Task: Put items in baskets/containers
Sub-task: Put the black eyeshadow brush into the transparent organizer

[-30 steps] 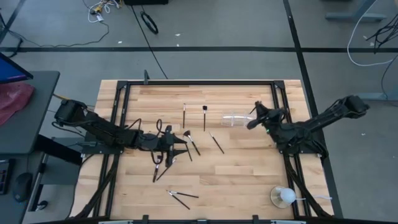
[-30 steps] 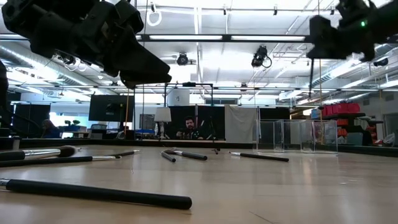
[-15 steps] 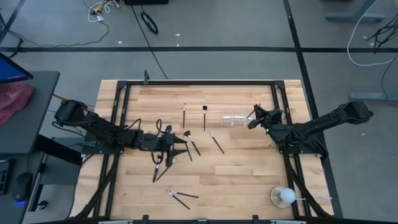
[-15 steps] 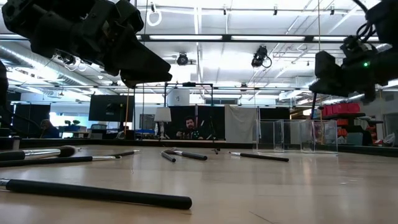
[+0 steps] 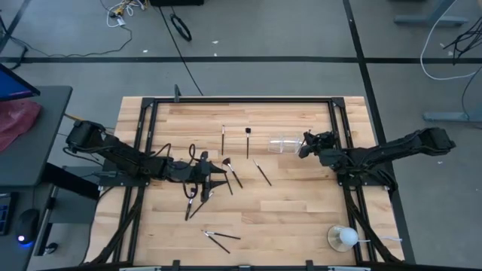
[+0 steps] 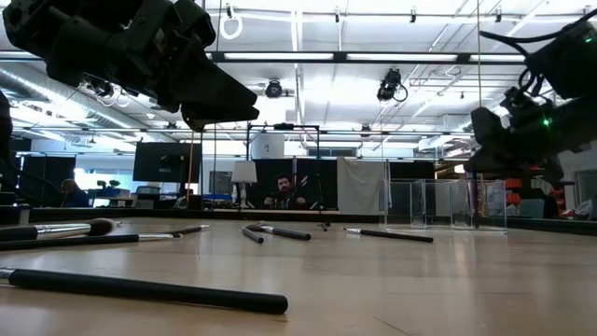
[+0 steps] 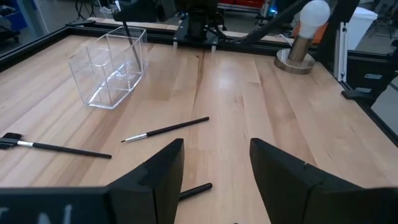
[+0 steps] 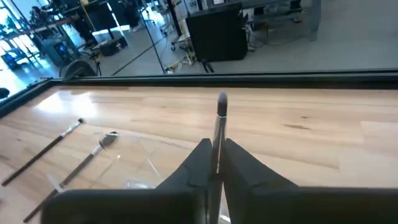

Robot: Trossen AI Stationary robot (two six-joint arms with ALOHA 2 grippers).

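The right tool (image 5: 305, 144) is clamped on 1 makeup brush (image 8: 219, 134), held upright over the clear tray (image 5: 285, 144) near the bench's far right edge for drop-in. The left tool (image 7: 211, 163), fingers apart, hovers over loose brushes (image 5: 226, 170) mid-bench.

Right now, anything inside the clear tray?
The clear tray looks empty, though its see-through walls make this uncertain. The right gripper holds a brush just above it; the left gripper hovers open.

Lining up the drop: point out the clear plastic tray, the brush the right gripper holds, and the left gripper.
clear plastic tray (image 7: 112, 68), left wrist view, front wall.
thin silver-ferruled brush (image 8: 221, 112), right wrist view, ferrule.
left gripper (image 7: 214, 168), left wrist view, between fingertips.
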